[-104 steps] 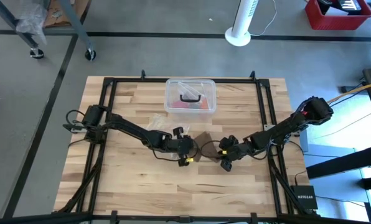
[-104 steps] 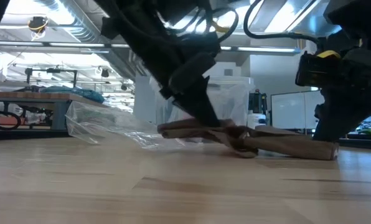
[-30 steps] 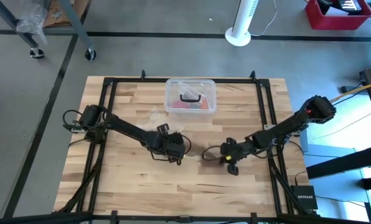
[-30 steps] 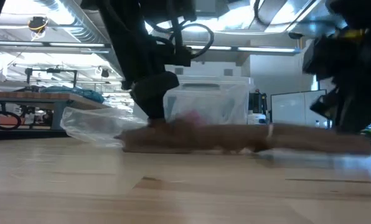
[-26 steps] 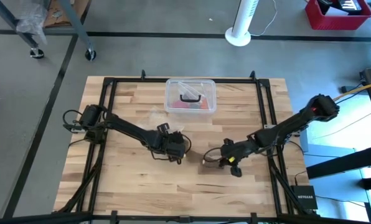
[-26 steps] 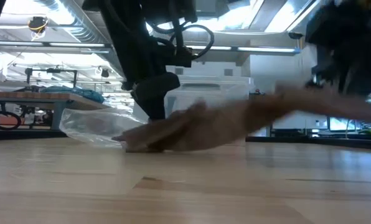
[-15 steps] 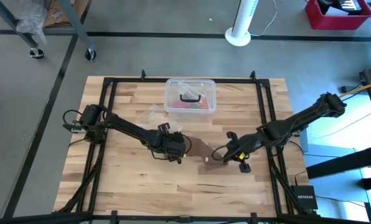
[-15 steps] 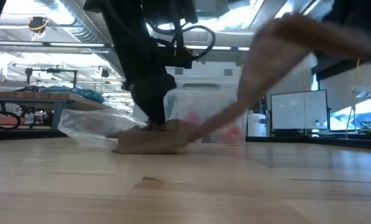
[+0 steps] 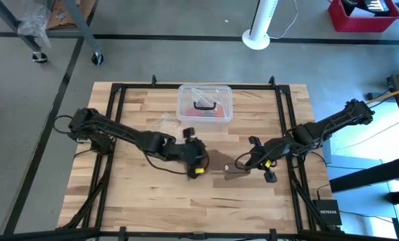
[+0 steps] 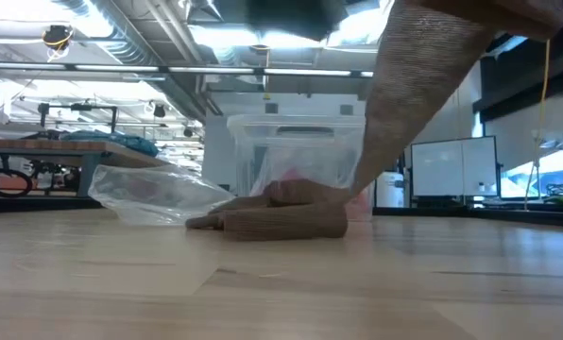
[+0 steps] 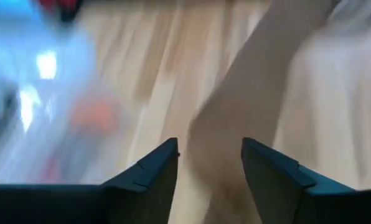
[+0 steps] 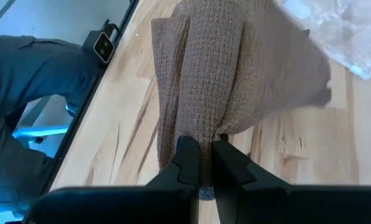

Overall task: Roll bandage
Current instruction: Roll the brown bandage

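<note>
The brown bandage climbs in a slant from a folded heap on the table toward the upper right. In the high view the bandage lies between the two grippers at the table's middle. My right gripper is shut on its raised end. My left gripper is open and hangs above the heap, with the strip showing blurred beyond its fingers. That left gripper sits just left of the bandage, my right gripper just to its right. My right gripper pinches the bandage's bunched upper end between its two fingers, several gathered folds together. The fingers slant downward from the table's right side. The strip runs down from the hold fairly straight, and its other end rests folded on the table.
A clear plastic box with a black handle stands at the far middle of the table. A clear thin plastic bag lies left of the heap. Someone in blue clothing is beyond the table's black frame rail.
My left gripper has opened, let go of the bandage end it held down on the table, and risen to the top edge of the low view. My right gripper has risen with the other end, drawing the strip up from flat to a steep slant. The folded heap has stayed on the table.
</note>
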